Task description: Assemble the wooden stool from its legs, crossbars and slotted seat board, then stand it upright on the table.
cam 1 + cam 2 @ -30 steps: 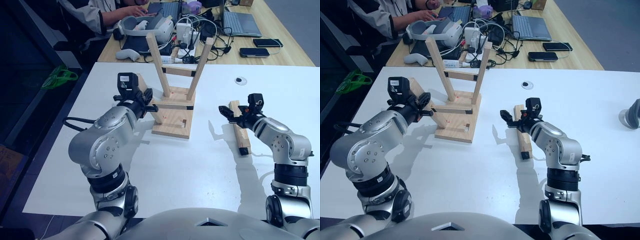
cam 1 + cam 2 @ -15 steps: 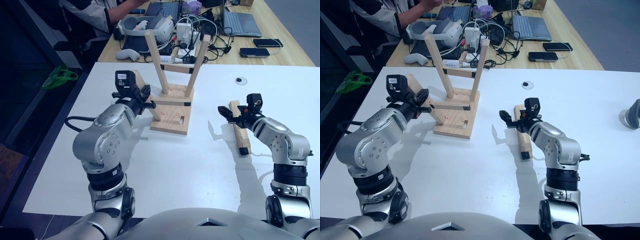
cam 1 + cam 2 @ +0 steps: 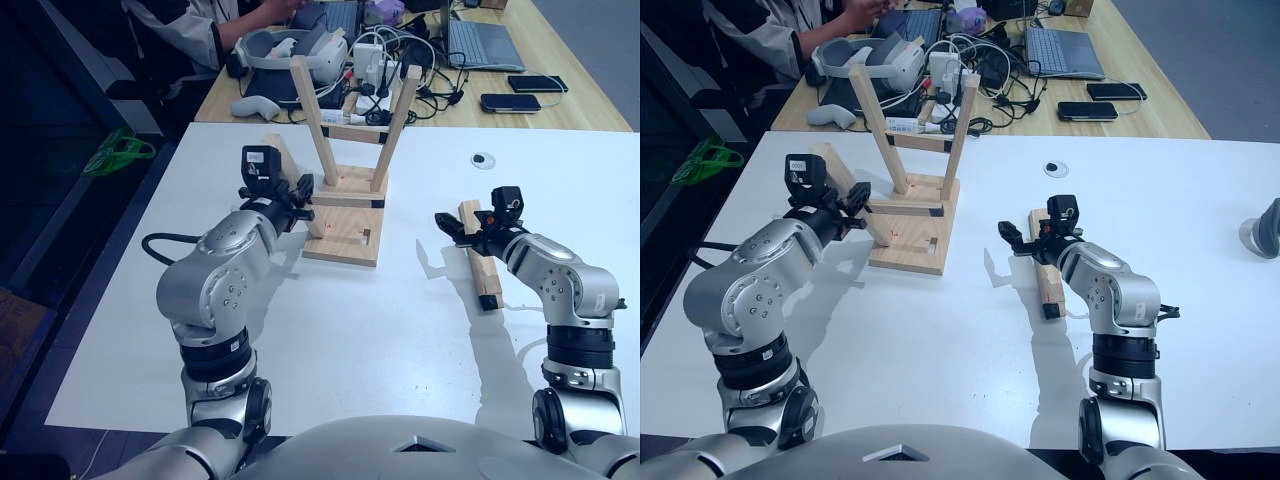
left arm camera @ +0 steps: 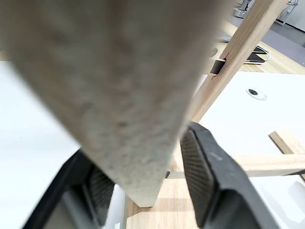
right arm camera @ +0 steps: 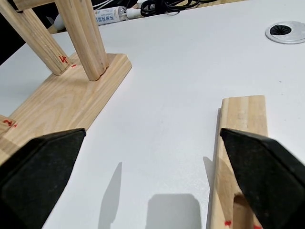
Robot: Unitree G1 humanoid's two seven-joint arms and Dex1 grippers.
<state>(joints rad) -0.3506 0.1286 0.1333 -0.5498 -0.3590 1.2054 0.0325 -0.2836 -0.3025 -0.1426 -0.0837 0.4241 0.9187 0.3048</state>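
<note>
A: Left claw (image 3: 290, 197)?
B: Clamped on a leg (image 4: 119, 95), upper left of centre, beside the board (image 3: 345, 238) with two upright legs (image 3: 316, 125).
A: Right claw (image 3: 466, 226)?
B: Spread wide, at a loose leg (image 3: 483, 275), mid-right.

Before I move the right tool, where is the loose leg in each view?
Left eye: loose leg right of seat board.
Right eye: leg likewise.
Left wrist: probably the wood end near the grommet.
Right wrist: leg between grommet and camera.
Shared landmark: the grommet.
</note>
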